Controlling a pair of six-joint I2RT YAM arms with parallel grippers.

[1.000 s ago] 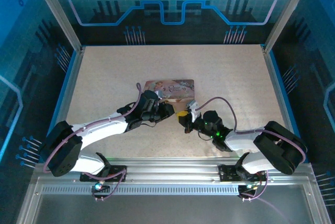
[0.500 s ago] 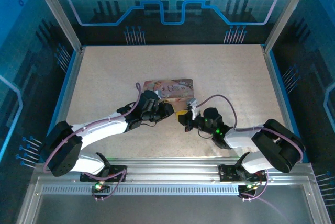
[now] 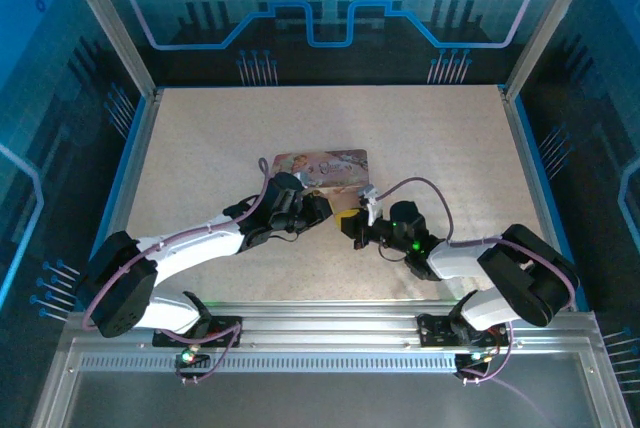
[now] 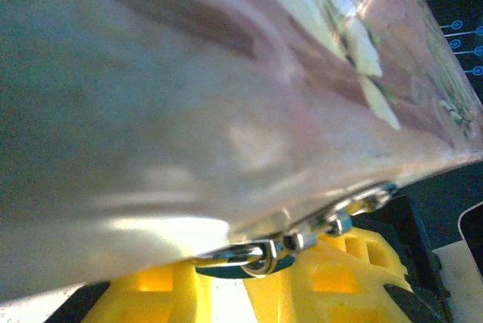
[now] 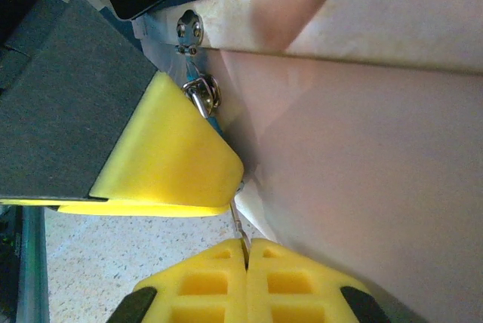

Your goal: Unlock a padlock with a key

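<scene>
Beside the one pink tin, the left gripper clamps the one padlock; the right gripper, jaws pressed together, pinches the single key.

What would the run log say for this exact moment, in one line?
left claw: gripping padlock at pink tin edge | right claw: shut on key | key tip: at left claw's finger

Speckled beige tabletop with blue side edges, pink illustrated tin lying flat near its middle
</scene>
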